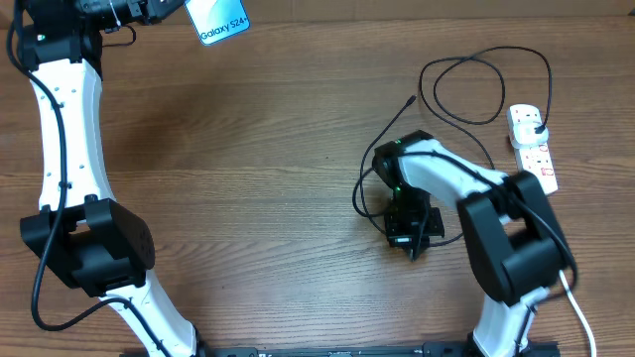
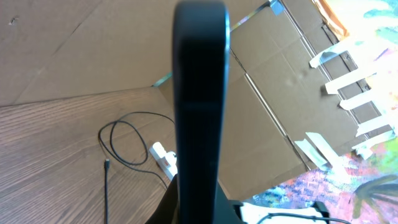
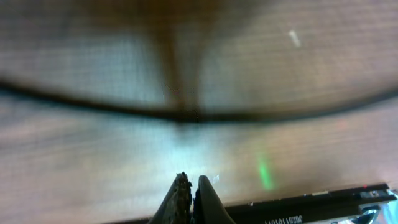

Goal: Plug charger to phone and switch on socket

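My left gripper is shut on the phone and holds it raised at the far left, its light blue "Galaxy S24+" screen facing up. In the left wrist view the phone stands edge-on between the jaws. The charger's black cable loops over the table, its connector tip lying free and its plug seated in the white socket strip. My right gripper is low over the table with its fingers shut. A blurred stretch of cable lies just beyond them.
The left wrist view shows the cable loop, its tip and the socket strip, with cardboard walls behind. A thick white cord runs off at the bottom right. The table is brown wood.
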You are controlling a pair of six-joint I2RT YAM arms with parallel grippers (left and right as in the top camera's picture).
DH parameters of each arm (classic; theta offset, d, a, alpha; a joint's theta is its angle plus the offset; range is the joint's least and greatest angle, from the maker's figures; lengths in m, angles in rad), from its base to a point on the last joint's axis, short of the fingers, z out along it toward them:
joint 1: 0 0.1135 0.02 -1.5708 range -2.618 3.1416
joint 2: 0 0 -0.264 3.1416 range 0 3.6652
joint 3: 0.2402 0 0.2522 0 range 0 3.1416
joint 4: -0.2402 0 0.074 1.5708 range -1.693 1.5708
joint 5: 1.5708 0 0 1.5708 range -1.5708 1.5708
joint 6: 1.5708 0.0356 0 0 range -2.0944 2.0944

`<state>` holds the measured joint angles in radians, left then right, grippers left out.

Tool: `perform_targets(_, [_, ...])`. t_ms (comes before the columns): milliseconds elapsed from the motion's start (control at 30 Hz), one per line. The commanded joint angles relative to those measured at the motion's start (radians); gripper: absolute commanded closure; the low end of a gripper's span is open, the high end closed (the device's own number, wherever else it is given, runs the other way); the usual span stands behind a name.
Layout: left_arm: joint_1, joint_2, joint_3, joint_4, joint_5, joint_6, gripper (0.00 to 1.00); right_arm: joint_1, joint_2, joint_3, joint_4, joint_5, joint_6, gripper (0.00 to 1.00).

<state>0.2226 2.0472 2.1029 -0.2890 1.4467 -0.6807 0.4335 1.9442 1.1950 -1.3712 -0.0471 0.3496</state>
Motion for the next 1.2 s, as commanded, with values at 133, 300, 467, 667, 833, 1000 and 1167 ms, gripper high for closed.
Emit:
perform_targets(133, [0.002, -0.012, 0.018, 0.004, 0.014, 0.030, 0.96, 0.002, -0.158, 0.168, 0.065, -0.022, 0.042, 0.00])
perform_targets(300, [0.002, -0.012, 0.018, -0.012, 0.023, 0.030, 0.96, -0.015, -0.144, 0.351, 0.233, -0.046, 0.074, 0.00])
perform_targets(467, [0.000, -0.012, 0.018, -0.021, 0.024, 0.031, 0.96, -0.059, 0.017, 0.628, 0.187, -0.070, 0.072, 0.00])
perform_targets(667, [0.000, -0.012, 0.018, -0.022, 0.038, 0.030, 0.96, -0.103, 0.251, 0.812, 0.120, -0.047, 0.205, 0.14])
perform_targets(833, [-0.001, -0.012, 0.018, -0.022, 0.039, 0.030, 0.96, -0.115, 0.344, 0.807, 0.124, -0.003, 0.336, 0.32])
perform_targets(1000, [-0.001, -0.012, 0.018, -0.022, 0.039, 0.030, 0.96, -0.113, 0.399, 0.807, 0.147, 0.003, 0.388, 0.50])
perform_targets(1167, [0.000, -0.012, 0.018, -0.022, 0.039, 0.030, 0.96, -0.113, 0.455, 0.807, 0.154, -0.007, 0.404, 0.60])
